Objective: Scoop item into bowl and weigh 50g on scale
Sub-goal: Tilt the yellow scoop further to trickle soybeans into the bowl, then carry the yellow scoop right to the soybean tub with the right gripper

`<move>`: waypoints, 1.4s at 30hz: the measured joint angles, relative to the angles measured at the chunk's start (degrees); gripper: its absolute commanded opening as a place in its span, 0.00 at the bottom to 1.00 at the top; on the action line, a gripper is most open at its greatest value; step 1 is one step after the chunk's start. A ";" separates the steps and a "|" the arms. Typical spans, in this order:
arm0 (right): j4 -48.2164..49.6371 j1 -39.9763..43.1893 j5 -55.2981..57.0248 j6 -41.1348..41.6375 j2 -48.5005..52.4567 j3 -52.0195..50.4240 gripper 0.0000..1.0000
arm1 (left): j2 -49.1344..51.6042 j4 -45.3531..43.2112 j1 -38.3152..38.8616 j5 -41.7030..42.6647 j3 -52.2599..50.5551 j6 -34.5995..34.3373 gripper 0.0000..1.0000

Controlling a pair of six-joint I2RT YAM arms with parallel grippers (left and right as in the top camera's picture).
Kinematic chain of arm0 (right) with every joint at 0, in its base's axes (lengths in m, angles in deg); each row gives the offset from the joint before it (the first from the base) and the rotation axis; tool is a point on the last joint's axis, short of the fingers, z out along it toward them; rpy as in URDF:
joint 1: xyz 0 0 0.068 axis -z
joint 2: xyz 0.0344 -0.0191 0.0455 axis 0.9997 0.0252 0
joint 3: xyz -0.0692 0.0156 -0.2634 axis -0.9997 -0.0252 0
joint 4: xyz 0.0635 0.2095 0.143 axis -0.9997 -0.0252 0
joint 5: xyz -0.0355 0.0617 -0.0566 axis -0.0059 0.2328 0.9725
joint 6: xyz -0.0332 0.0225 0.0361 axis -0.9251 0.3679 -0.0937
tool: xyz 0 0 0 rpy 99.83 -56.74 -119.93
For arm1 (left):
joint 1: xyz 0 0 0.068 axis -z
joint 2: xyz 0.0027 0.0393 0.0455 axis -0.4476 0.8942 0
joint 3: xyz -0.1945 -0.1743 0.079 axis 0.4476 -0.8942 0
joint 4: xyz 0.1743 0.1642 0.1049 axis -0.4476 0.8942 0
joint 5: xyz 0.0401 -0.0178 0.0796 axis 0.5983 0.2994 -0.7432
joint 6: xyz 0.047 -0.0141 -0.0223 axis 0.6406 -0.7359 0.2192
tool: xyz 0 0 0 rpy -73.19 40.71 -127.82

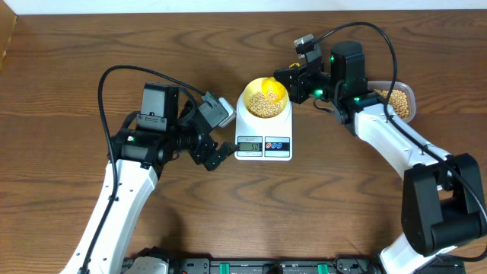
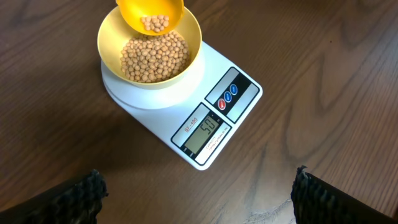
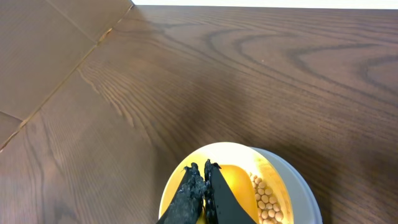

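The left claw (image 2: 198, 186) sits closest, its two black fingers (image 2: 87, 193) spread to the bottom corners of its wrist view, wide open and holding nothing. Bare bench (image 1: 68, 53) fills the gap between them. Just beyond lies the scale (image 2: 163, 117), one corner turned toward that claw; its display (image 2: 203, 132) reads what looks like 50, beside the three coloured buttons (image 2: 227, 94). From overhead, this claw hangs just off the scale's front left corner, not touching it.

The bowl (image 2: 194, 45) stands on the platform, its rim inside the scale's edges, with the beans (image 2: 152, 59) heaped in its bottom. The right claw (image 3: 200, 168) is pinched fully shut on the scoop (image 2: 149, 15), which hangs over the bowl's far rim with a few beans in it.

The tub (image 1: 402, 97) rests behind the right forearm. Open wood runs left of the scale and back to the bench's far edge.
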 measured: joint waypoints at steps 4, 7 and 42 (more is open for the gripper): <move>0.04 0.00 -0.04 3.23 0.00 0.00 0.02 | 0.00 0.00 0.00 0.00 0.00 0.00 0.98; 0.07 0.22 -0.20 9.44 0.00 0.00 0.01 | 0.00 0.00 0.00 0.00 0.00 0.00 0.98; 1.36 35.74 -29.94 28.00 0.00 0.00 0.01 | 0.00 0.00 0.00 0.00 0.00 0.00 0.98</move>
